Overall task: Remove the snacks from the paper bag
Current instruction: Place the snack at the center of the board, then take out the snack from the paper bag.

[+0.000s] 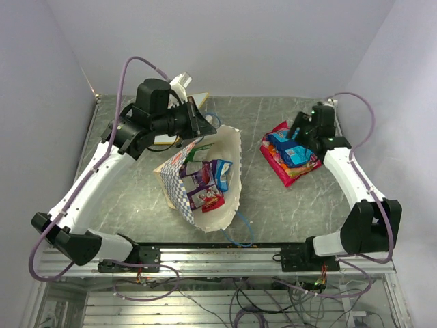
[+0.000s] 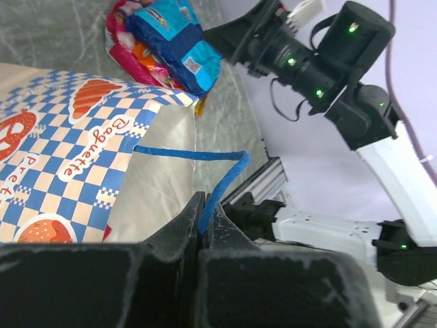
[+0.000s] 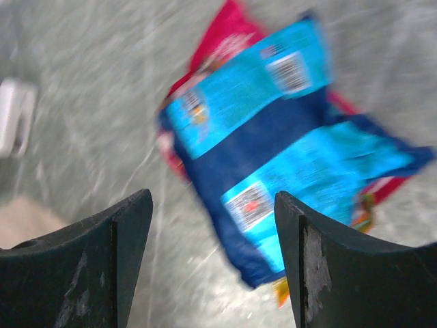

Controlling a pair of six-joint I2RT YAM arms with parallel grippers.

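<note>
The paper bag (image 1: 229, 154) stands upright mid-table, mouth toward the camera, with several purple and red packets (image 1: 208, 179) inside. My left gripper (image 1: 203, 123) is shut on the bag's blue string handle (image 2: 194, 154) at its far rim and holds that rim up. In the left wrist view the string runs between the closed jaws beside the checkered band (image 2: 65, 164). A blue packet (image 1: 290, 149) lies on a red bag (image 1: 281, 169) at the right. My right gripper (image 1: 295, 134) is open and empty just above the blue packet (image 3: 273, 143).
A flat white board with a wooden edge (image 1: 194, 99) lies behind the left gripper. The bag's second blue string loop (image 1: 237, 236) trails toward the front rail (image 1: 218, 256). Walls close in the table at the back and both sides.
</note>
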